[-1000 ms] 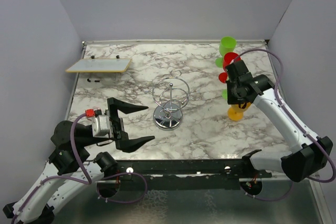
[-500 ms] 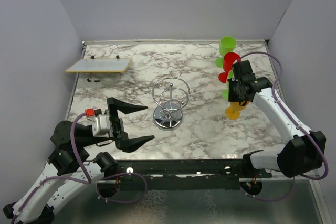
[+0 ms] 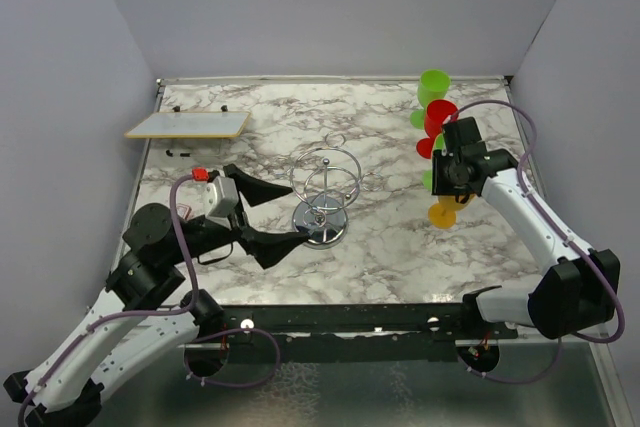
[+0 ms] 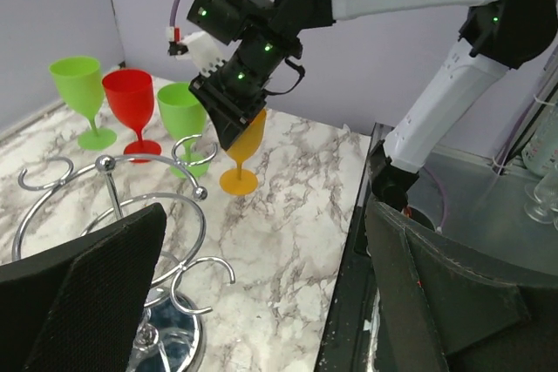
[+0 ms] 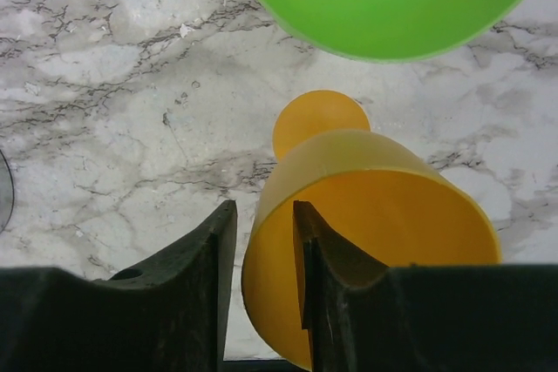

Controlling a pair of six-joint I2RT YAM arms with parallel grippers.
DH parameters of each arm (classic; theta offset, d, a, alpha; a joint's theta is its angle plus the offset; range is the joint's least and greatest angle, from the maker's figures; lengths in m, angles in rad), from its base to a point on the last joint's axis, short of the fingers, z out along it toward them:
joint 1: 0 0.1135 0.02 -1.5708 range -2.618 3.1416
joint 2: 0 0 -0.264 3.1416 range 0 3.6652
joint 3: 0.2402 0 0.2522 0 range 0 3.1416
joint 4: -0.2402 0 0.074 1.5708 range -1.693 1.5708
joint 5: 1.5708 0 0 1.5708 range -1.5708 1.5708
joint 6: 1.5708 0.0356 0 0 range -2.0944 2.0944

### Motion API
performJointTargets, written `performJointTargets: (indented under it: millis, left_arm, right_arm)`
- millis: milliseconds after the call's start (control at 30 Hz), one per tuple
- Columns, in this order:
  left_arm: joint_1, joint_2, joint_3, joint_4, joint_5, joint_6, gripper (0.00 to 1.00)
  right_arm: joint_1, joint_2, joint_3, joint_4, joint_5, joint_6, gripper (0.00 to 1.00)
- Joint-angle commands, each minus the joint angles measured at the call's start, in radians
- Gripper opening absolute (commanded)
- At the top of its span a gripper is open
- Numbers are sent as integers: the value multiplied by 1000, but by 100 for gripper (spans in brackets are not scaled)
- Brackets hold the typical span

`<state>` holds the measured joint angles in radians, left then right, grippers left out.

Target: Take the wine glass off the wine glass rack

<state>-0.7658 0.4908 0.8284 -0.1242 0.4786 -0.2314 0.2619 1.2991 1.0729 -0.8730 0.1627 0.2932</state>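
The chrome wire wine glass rack [image 3: 322, 225] stands mid-table with bare loops; it shows in the left wrist view [image 4: 116, 206]. An orange wine glass [image 3: 441, 214] stands with its foot on the table at the right, also seen in the left wrist view [image 4: 238, 182]. My right gripper [image 3: 448, 179] straddles its rim [image 5: 375, 215], one finger inside the bowl and one outside. A thin gap shows beside the outer finger [image 5: 205, 285]. My left gripper [image 3: 292, 212] is wide open and empty, just left of the rack base.
A green glass [image 3: 434, 85], a red glass [image 3: 440, 112] and another green one [image 3: 428, 179] stand close behind the orange glass. A white board [image 3: 188, 124] lies at the back left. Grey walls enclose the table on three sides.
My left arm has swung forward and right, bringing its open gripper up to the rack base. My right gripper moved down slightly at the orange glass, and is now opening.
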Motion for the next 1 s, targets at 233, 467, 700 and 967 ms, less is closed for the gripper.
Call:
performJointTargets:
  millis: [233,467,700,967]
  left_arm:
    - [3,172,191,-102,-380,-62,99]
    - [3,371,423,-184,-726,-4,99]
    - [3,389,516,-47,-730,17,99]
    - [3,321,556,-5,-731,7,99]
  right_arm:
    - [-6,-93,188,-72,-45,-42,59]
    - [-6,-200,407,-111,-118,-92,71]
    - [-6,-400,564,8,-186,-101,86]
    - [-5,-597,590,135,-215,-14,89]
